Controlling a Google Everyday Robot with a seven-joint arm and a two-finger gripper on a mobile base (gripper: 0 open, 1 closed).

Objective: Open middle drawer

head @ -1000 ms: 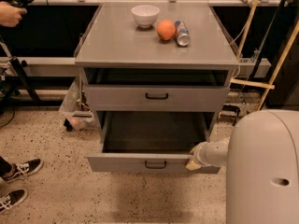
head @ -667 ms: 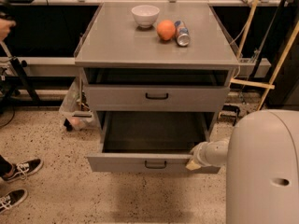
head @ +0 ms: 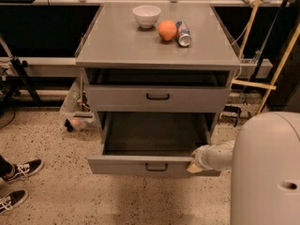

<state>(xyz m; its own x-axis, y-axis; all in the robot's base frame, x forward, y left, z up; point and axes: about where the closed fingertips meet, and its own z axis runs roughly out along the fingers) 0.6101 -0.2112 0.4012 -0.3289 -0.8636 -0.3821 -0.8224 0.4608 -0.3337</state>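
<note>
The grey cabinet stands in the middle of the camera view. The middle drawer is pulled far out, showing its plain grey tray and the small black bar handle on its front panel. The drawer above it is out by only a narrow gap. The bottom drawer is hidden under the open one. My gripper rests at the right end of the open drawer's front panel, touching its top edge. My white arm reaches in from the right.
On the cabinet top are a white bowl, an orange and a can lying on its side. My white body fills the lower right. A person's shoes are at the lower left. Wooden poles lean at the right.
The drawer and my gripper have not visibly moved. A person's hand at the far left edge has gone out of view.
</note>
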